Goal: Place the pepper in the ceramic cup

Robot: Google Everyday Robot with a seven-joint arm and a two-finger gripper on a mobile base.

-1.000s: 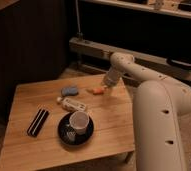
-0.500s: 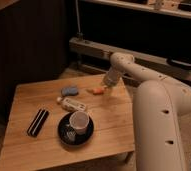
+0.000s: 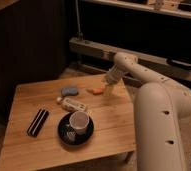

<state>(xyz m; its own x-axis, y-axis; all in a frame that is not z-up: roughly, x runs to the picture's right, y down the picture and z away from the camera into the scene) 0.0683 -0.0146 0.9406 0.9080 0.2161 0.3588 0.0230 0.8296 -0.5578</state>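
In the camera view, 1 wooden table [image 3: 109,131] is seen, with the arm reached over its far right part. The gripper [image 3: 108,89] is held low at the table's far edge, just beside the pepper [image 3: 94,91]. The pepper lies flat on the wood between the gripper and a blue-grey lump [image 3: 69,91]. The jaws are taken to be apart, and nothing is seen clamped between them. Whether a fingertip touches the pepper cannot be told.

The cup [image 3: 79,121] stands upright on a black saucer [image 3: 63,136] toward the front of the table, well apart from the pepper. A white tube [image 3: 74,104] lies between the 2. A black bar [image 3: 38,122] lies beside the saucer.

Over the last second the arm and the gripper are seen to have moved slightly right. The pepper is found in the same place, and the jaws have been kept at the same spread. This is judged to mean that the approach is still under way and the grasp has not been made. The pepper has yet to be closed on, lifted, carried over the tube and released into the cup.
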